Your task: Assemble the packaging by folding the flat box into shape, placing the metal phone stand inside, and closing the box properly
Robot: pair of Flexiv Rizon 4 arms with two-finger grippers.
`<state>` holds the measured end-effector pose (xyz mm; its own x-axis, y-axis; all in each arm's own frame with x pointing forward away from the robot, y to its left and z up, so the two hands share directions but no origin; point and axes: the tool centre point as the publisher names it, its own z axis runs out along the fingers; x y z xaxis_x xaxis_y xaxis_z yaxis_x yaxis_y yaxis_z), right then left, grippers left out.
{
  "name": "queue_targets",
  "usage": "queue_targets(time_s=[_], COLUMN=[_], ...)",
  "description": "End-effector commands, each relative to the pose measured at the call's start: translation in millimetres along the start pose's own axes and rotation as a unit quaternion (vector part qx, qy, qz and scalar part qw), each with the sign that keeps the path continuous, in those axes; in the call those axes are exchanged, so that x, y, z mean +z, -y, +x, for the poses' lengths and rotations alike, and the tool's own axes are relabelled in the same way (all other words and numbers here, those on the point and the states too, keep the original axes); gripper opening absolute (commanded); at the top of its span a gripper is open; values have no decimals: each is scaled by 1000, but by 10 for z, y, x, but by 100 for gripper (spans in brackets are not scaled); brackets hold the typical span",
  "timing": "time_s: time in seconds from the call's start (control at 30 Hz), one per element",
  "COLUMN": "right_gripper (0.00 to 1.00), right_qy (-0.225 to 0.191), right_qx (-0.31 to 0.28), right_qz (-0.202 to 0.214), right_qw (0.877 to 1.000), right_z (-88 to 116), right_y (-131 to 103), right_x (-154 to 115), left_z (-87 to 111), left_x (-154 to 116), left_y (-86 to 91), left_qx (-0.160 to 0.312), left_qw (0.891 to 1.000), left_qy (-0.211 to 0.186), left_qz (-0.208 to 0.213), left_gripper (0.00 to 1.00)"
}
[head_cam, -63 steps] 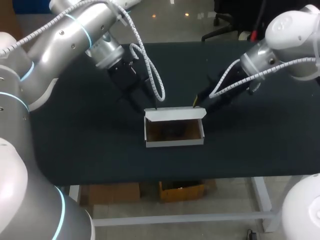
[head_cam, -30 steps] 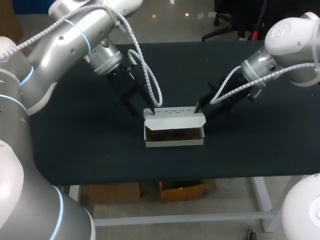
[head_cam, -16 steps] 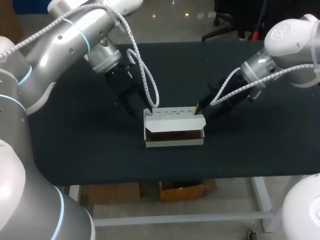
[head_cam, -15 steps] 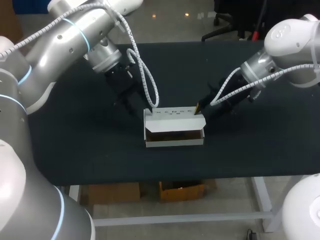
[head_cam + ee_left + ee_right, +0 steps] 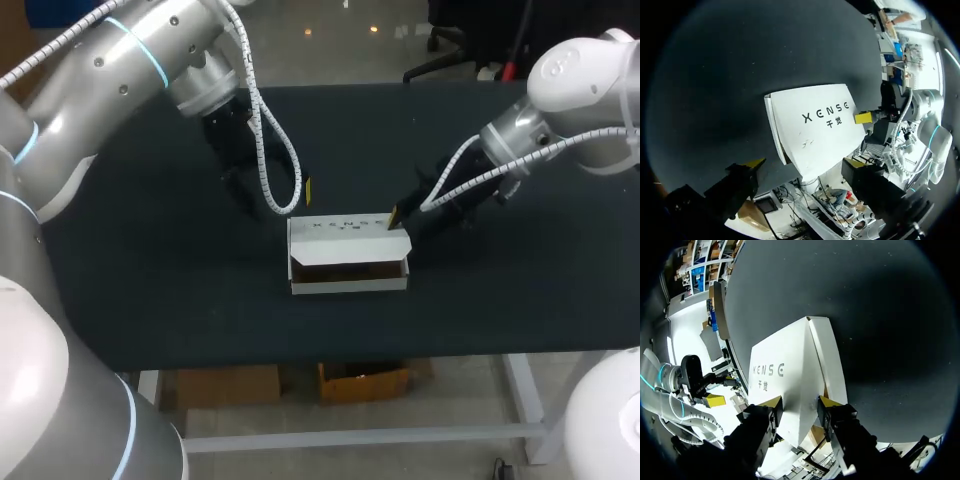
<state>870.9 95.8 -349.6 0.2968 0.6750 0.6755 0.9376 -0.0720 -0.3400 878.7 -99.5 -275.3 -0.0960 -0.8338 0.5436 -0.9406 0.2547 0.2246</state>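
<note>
the white box [image 5: 348, 282] is sitting near the middle of the dark tabletop [image 5: 150, 290]. its lid [image 5: 345, 226] is leaning forward over the body without being shut, so a brown strip of the inside is showing along the front; what is lying in there cannot be made out. the right claw [image 5: 398, 214] is resting at the lid's rear right corner. its fingers [image 5: 771, 402] are standing apart and straddling that corner, one over the printed top and the other beside the end wall, gripping nothing. the left claw [image 5: 272, 192] is hanging above the tabletop behind the box's left end, apart from it, spread wide and holding nothing. in the left wrist view the right claw's yellow tip is touching the lid's far corner.
</note>
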Motion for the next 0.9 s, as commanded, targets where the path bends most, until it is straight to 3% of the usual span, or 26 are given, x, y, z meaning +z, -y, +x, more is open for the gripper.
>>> queue_targets(time_s=[0.03,0.17,0.37,0.6,0.67,0.9], right_gripper=[43,43,43,43,43,42], right_qy=[0,1,2,2,2,2], right_qx=[0,-1,0,1,1,-1], right_qz=[2,1,2,1,0,-1], right_qw=[1000,1000,1000,1000,1000,1000], right_z=[6,17,21,19,20,13], right_y=[-7,-9,-8,-7,-6,8], right_x=[-3,-3,3,3,3,-7], left_z=[187,300,428,531,536,536], left_x=[-88,-105,-77,26,37,44], left_y=[-112,-194,-339,-468,-484,-490], left_qx=[76,169,322,399,403,398], left_qw=[996,982,935,888,884,887], left_qy=[40,81,145,227,237,233], left_qz=[39,36,13,-12,-23,-26], left_gripper=[100,100,100,100,100,100])
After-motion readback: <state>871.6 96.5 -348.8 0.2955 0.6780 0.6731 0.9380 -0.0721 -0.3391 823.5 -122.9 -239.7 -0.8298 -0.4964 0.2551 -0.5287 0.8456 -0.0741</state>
